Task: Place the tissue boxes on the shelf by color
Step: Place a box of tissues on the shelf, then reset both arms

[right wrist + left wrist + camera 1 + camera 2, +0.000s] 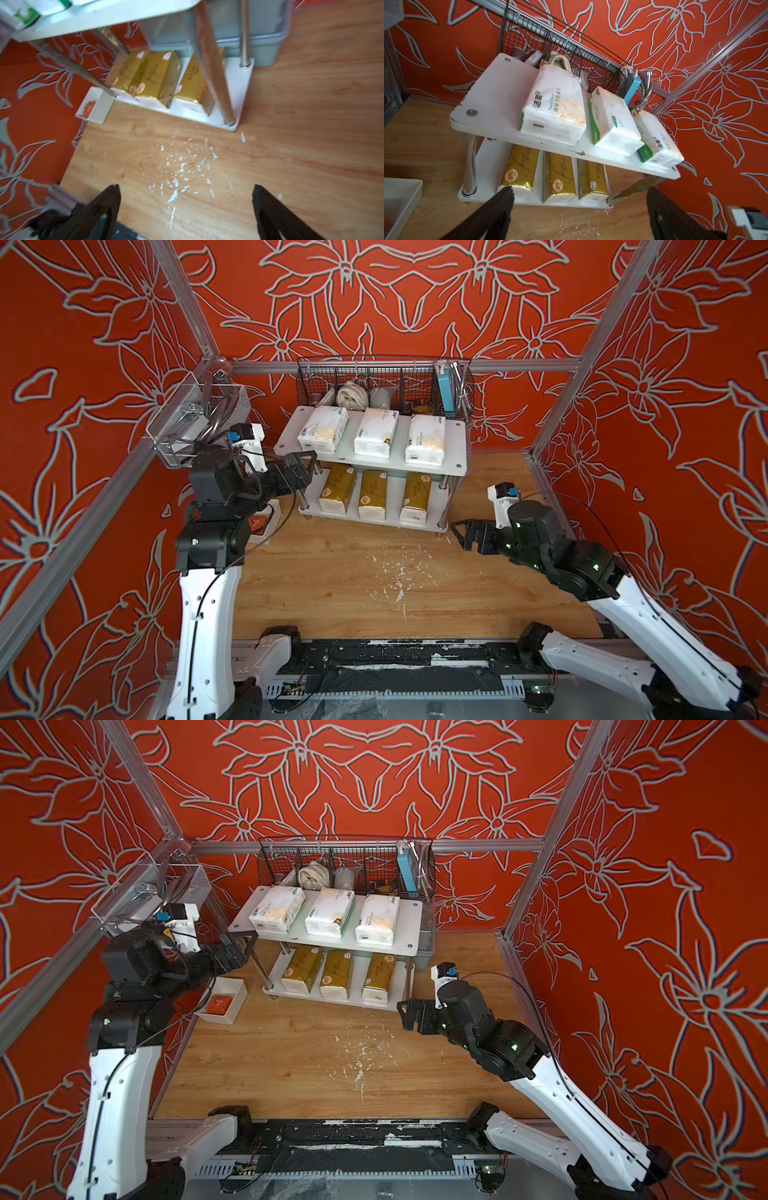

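White up top, gold below. Both top views: seeing shelf (286,441) standing at back of wood table (353,593), just in front of basket (386,379). Counting three white boxes (376,435) lying side by side on upper board and three gold boxes (372,494) lying in a row on lower board. Seeing left gripper (309,470) hovering near shelf's left end, apart from it, with jaws wide and holding nothing. Seeing right gripper (457,535) hovering well above table near shelf's front right corner, also with jaws wide, empty. Spotting tray (235,986) with orange block (218,1004) sitting on table left of shelf.

Left wrist: looking down at all six boxes, white boxes (554,108) over gold boxes (558,172), all resting flat on boards. Seeing fingers (496,212) spread far apart with nothing between.

Right wrist, slightly blurring: catching gold boxes (153,76) sitting on lower board behind chrome leg (216,83). Seeing white flecks (182,166) lying on table and fingers (99,209) spread wide above bare wood.
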Controlling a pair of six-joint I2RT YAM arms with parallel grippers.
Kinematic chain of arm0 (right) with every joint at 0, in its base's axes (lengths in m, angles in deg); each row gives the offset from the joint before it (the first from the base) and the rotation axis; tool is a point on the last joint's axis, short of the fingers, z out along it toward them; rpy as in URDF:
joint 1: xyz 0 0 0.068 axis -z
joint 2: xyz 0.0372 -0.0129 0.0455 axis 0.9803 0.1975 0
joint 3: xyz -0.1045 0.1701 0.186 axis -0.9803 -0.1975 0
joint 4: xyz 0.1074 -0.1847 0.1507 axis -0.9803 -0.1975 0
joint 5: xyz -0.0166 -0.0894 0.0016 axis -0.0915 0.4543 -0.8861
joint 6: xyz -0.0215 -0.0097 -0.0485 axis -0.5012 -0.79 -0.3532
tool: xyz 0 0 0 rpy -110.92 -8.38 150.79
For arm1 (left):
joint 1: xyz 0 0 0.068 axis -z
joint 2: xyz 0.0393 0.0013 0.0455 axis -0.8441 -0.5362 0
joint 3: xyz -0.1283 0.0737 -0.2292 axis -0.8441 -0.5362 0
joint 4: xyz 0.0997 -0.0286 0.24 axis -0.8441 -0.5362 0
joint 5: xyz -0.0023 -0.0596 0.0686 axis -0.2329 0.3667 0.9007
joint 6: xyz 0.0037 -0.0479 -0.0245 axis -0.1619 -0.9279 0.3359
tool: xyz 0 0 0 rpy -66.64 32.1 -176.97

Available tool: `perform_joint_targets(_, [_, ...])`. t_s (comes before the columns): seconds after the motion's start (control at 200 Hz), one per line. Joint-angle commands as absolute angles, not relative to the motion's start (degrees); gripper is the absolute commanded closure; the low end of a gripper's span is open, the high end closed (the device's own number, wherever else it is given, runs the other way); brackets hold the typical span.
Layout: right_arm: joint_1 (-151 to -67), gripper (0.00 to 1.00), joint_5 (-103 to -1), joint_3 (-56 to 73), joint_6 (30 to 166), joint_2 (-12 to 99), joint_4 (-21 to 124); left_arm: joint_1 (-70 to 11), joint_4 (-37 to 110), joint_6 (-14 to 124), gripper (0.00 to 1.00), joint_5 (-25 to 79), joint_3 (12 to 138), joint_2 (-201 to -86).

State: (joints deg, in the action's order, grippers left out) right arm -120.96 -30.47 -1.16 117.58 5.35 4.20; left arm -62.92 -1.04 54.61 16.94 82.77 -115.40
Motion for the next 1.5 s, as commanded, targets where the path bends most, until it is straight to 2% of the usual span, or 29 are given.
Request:
perform_joint_targets(0.0, [-117.2,0.01,-17.4,-3.6,110.6,2.2,4.1,-60.7,5.6,60.7,0.01,25.0,76.1,-113.0])
perform_joint_targets(0.33, [-100.9,0.01,-6.8,-20.4,102.1,-3.8,23.1,-58.4,23.8,69.5,0.01,36.1,42.6,-91.7])
perform_joint_targets(0.43, [-96.2,0.01,-5.0,-26.7,97.2,-3.0,31.6,-58.4,25.1,72.5,0.01,41.3,35.3,-89.4])
perform_joint_targets(0.545, [-91.4,0.01,-5.1,-30.4,94.3,1.3,35.3,-58.5,34.0,75.0,0.01,43.2,26.4,-89.9])
perform_joint_targets(0.666, [-88.1,0.01,-3.3,-34.9,91.3,5.5,42.0,-58.4,45.5,74.1,0.01,42.3,20.6,-96.1])
perform_joint_targets(0.931, [-87.1,0.01,-3.2,-42.2,85.4,18.1,62.3,-58.4,67.9,74.7,0.01,39.4,15.2,-122.0])
perform_joint_targets(1.036, [-86.9,0.01,-8.5,-47.7,83.3,23.4,78.2,-57.6,73.0,73.4,0.01,41.2,15.5,-127.7])
perform_joint_targets(1.076, [-86.9,0.01,-10.7,-47.2,83.2,23.7,78.3,-56.9,74.4,74.2,0.01,41.4,16.0,-130.5])
perform_joint_targets(1.131, [-86.0,0.01,-14.8,-49.7,82.9,25.9,88.2,-56.4,77.4,75.5,0.01,40.0,16.0,-134.1])
perform_joint_targets(1.211, [-84.7,0.01,-18.9,-50.5,82.2,31.6,95.1,-56.4,79.5,76.0,0.01,38.9,16.4,-137.6])
perform_joint_targets(1.261, [-84.2,0.01,-23.7,-49.4,80.9,34.0,94.4,-56.6,81.2,76.2,0.01,38.4,16.7,-140.2])
perform_joint_targets(1.306, [-84.1,0.01,-25.2,-50.8,79.6,38.1,102.7,-57.5,80.6,75.4,0.01,38.0,18.0,-141.2])
perform_joint_targets(1.366, [-83.4,0.01,-26.2,-49.3,80.8,35.9,95.6,-59.5,77.2,74.0,0.01,35.0,19.3,-140.8])
perform_joint_targets(1.431, [-81.5,0.01,-28.7,-49.7,81.4,37.7,99.3,-62.2,76.5,72.5,0.02,31.0,20.0,-141.3])
perform_joint_targets(1.496, [-81.4,0.01,-28.8,-48.9,81.9,36.2,95.2,-61.5,77.5,73.5,0.02,30.4,19.4,-141.1])
